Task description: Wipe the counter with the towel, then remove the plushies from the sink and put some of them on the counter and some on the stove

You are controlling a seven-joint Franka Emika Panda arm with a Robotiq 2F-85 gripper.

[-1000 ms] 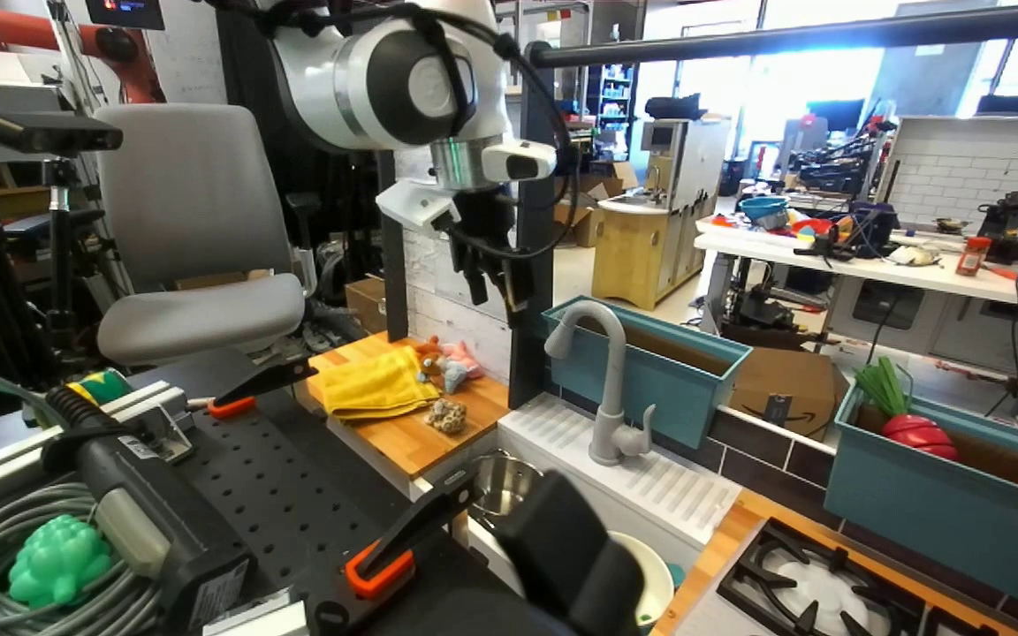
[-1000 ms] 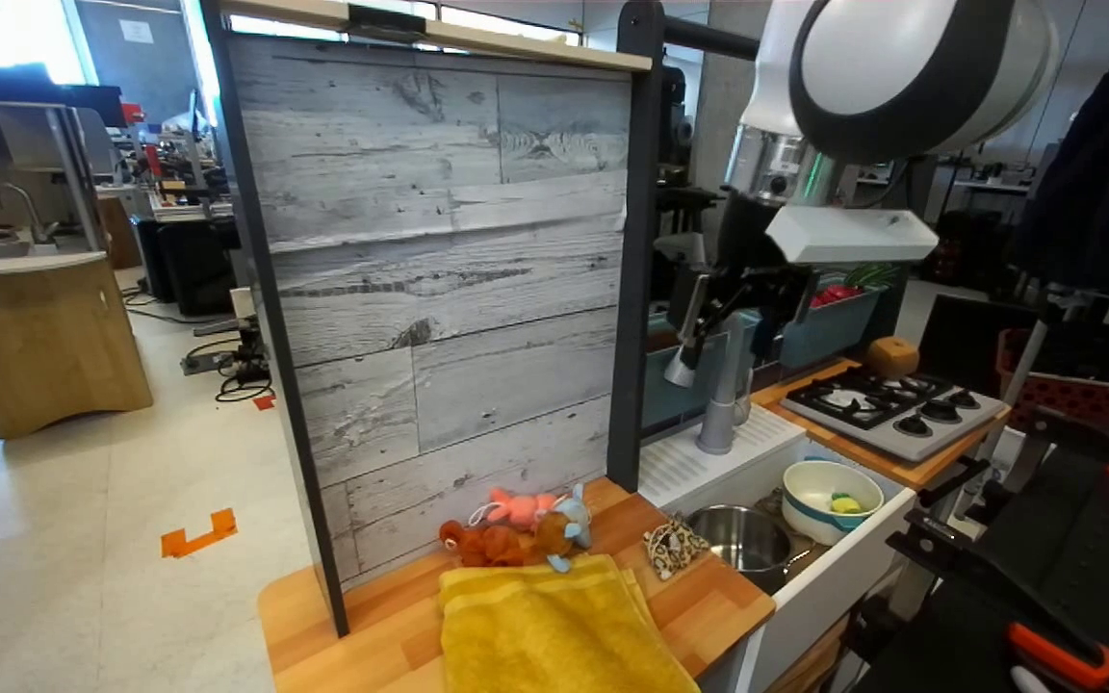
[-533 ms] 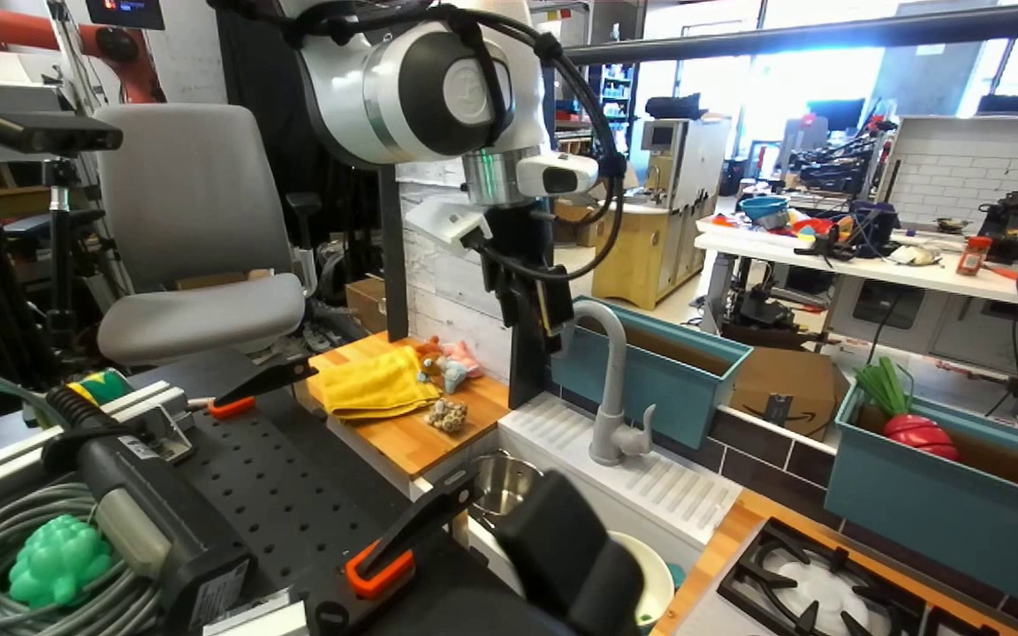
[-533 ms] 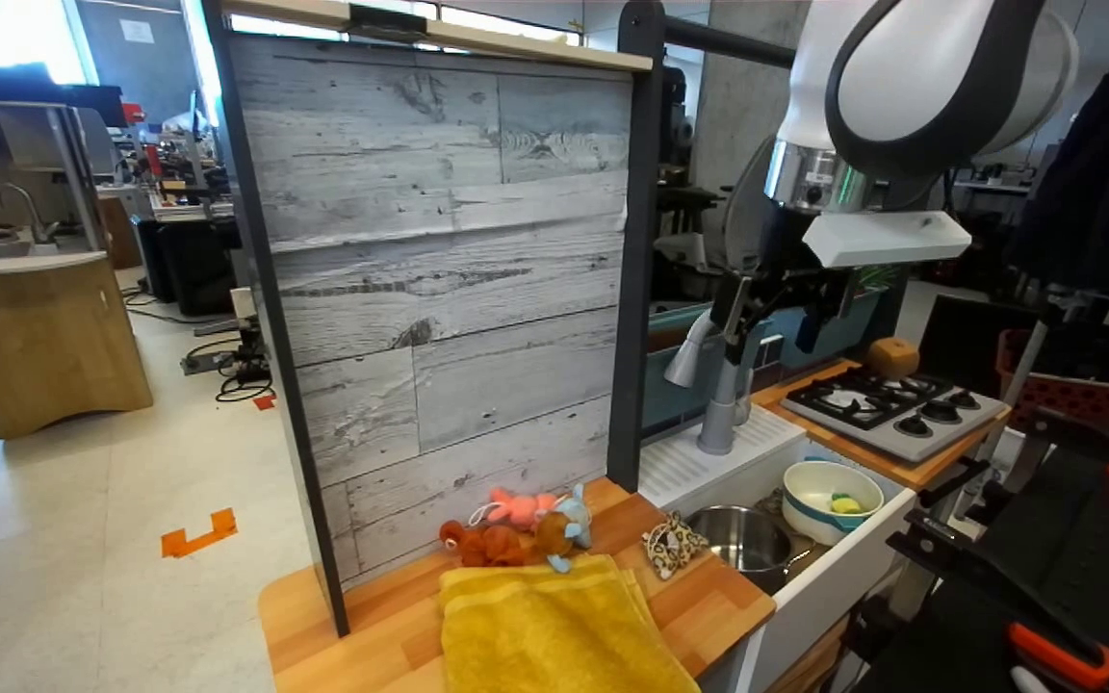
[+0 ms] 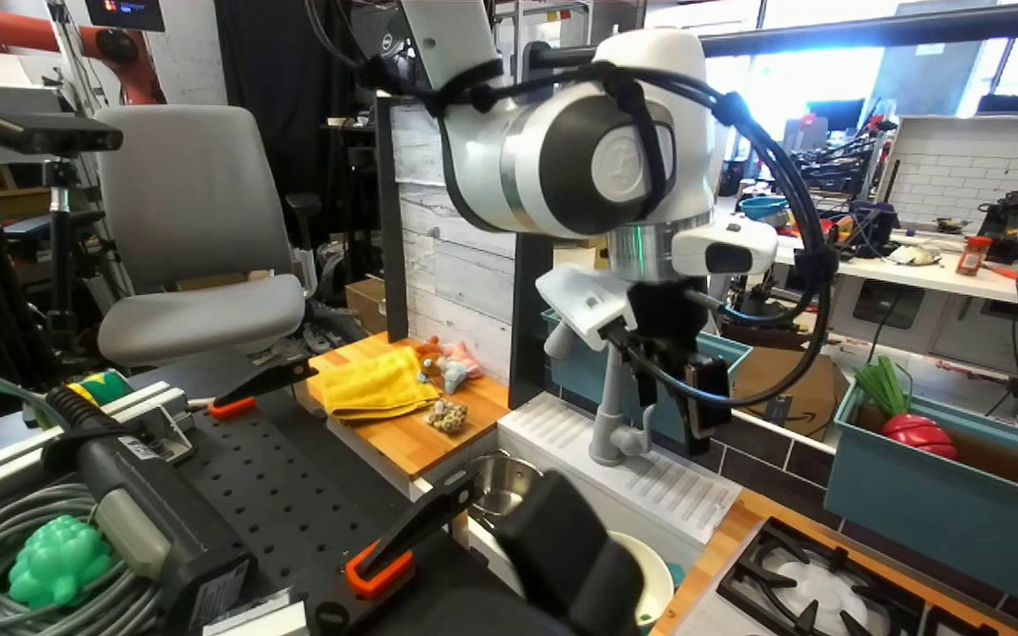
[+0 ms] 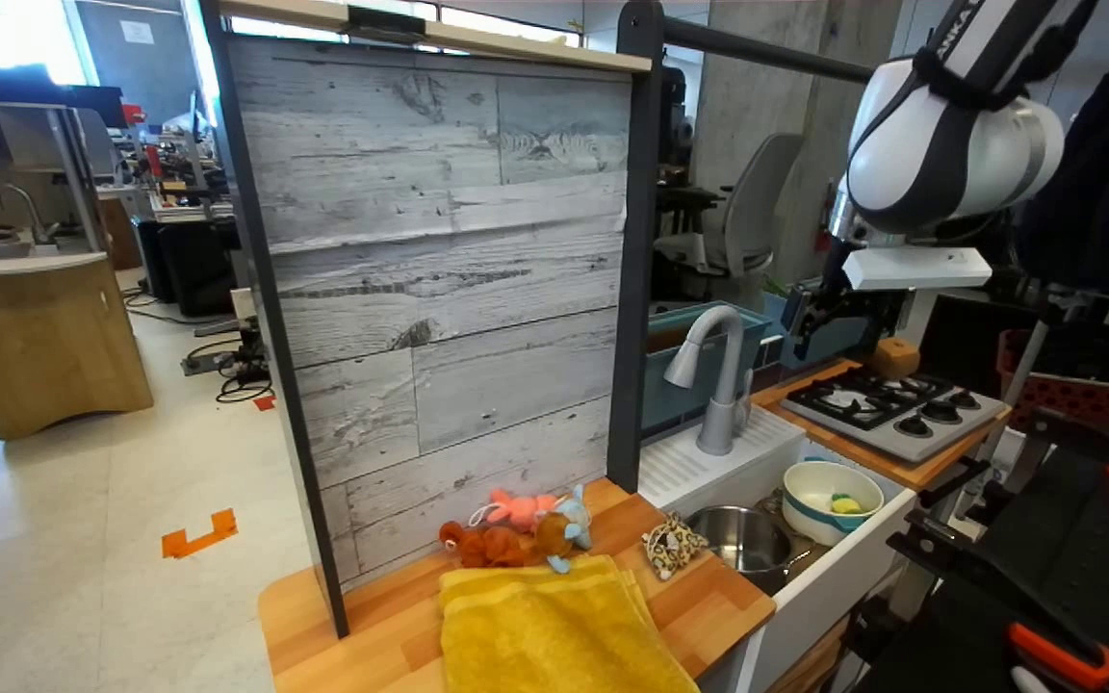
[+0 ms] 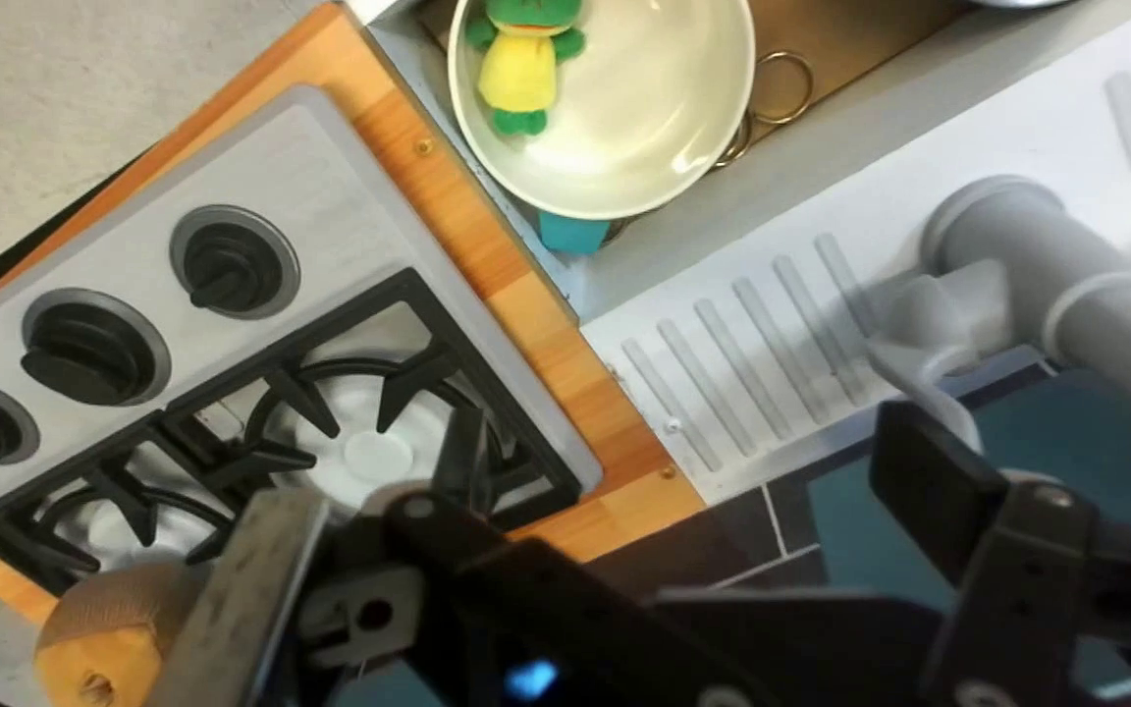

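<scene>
My gripper is open and holds nothing; in the wrist view its fingers stand wide apart above the back edge between tap and stove. Inside the sink, a green-and-yellow plushie lies in a white bowl. The yellow towel is spread on the wooden counter. Behind it sit a pink plushie, a red-brown plushie and a blue-and-brown plushie. A spotted plushie rests beside the towel, towards the sink.
A grey tap rises behind the sink, close to my gripper. A metal pot stands in the sink. Teal bins line the back. An orange-brown object sits at the stove's back. Clamps grip the black table.
The arm has swung away from above the counter's end, past the tap towards the stove, and come lower. My gripper stays open. The towel and plushies have not moved.
</scene>
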